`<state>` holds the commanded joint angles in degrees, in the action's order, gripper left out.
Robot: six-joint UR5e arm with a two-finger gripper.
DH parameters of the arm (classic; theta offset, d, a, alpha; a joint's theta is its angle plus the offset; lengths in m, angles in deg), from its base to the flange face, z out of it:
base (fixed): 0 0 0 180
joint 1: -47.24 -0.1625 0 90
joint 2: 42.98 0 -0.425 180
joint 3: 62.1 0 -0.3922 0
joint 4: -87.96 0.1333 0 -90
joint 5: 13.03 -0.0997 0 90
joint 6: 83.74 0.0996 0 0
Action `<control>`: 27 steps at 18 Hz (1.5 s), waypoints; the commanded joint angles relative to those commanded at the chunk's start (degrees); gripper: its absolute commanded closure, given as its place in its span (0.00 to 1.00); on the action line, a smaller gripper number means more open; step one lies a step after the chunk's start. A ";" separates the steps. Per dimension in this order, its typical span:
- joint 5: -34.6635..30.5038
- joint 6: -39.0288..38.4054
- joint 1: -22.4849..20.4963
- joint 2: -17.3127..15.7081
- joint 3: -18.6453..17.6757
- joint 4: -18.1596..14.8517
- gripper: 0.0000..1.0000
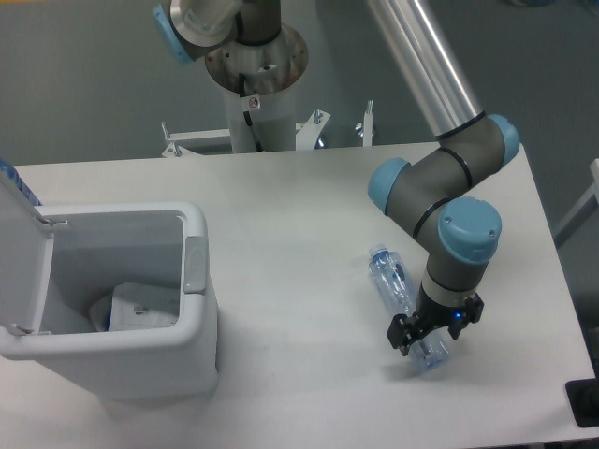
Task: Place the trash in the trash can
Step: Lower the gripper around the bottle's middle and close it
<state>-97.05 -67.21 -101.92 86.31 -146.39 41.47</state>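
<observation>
A crushed clear bluish bottle (391, 278) lies slanted on the white table at the right. My gripper (435, 332) is low over its lower end, with the jaws open and one finger on each side of the bottle. That end of the bottle is partly hidden by the gripper. At the left stands the white trash can (195, 281) with its lid (21, 253) flipped open. A whitish wrapper (142, 307) lies inside it on the bottom.
The arm's base post (255, 89) rises behind the table's far edge. The table's right edge (552, 271) runs close to the gripper. A dark object (585, 402) sits at the lower right corner.
</observation>
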 joint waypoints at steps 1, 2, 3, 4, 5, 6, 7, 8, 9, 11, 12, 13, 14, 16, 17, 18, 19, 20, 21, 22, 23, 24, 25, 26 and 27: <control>-0.53 0.00 0.09 0.26 0.00 0.26 0.00; -0.62 0.00 0.18 0.44 0.00 0.26 0.00; -0.62 0.00 0.18 0.53 0.00 0.26 0.00; -0.62 0.00 0.18 0.53 -0.09 0.35 0.00; -0.71 0.00 0.18 0.62 -0.09 0.35 0.01; -0.62 0.00 0.18 0.53 -0.09 0.35 0.07; -0.62 0.09 0.18 0.53 -0.09 0.35 0.15; -0.71 0.09 0.27 0.53 -0.09 0.35 0.22; -0.62 0.09 0.18 0.53 -0.09 0.35 0.26; -0.62 0.26 0.27 0.44 -0.09 0.35 0.31; -0.71 0.26 0.27 0.44 -0.09 0.35 0.33; -0.62 0.44 0.27 0.44 -0.09 0.35 0.34; -0.62 0.53 0.27 0.36 -0.09 0.35 0.34; -0.62 0.62 0.27 0.27 -0.09 0.26 0.37; -0.62 0.70 0.27 0.18 -0.09 0.35 0.37; -0.62 0.79 0.27 0.18 -0.09 0.35 0.37; -0.62 0.79 0.27 0.18 -0.09 0.35 0.37; -0.62 0.79 0.18 0.18 0.00 0.35 0.37; -0.71 0.79 0.27 0.18 0.00 0.35 0.37; -0.62 0.88 0.27 0.00 0.00 0.27 0.37; -0.62 0.88 0.27 -0.08 0.00 0.26 0.37; -0.62 0.97 0.27 -0.35 0.09 0.26 0.37; -0.62 1.05 0.27 -0.52 0.09 0.18 0.37; -0.62 1.14 0.27 -0.79 0.18 0.09 0.37; -0.62 1.14 0.27 -1.22 0.35 -0.17 0.37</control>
<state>-97.67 -66.07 -101.65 85.08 -146.04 41.30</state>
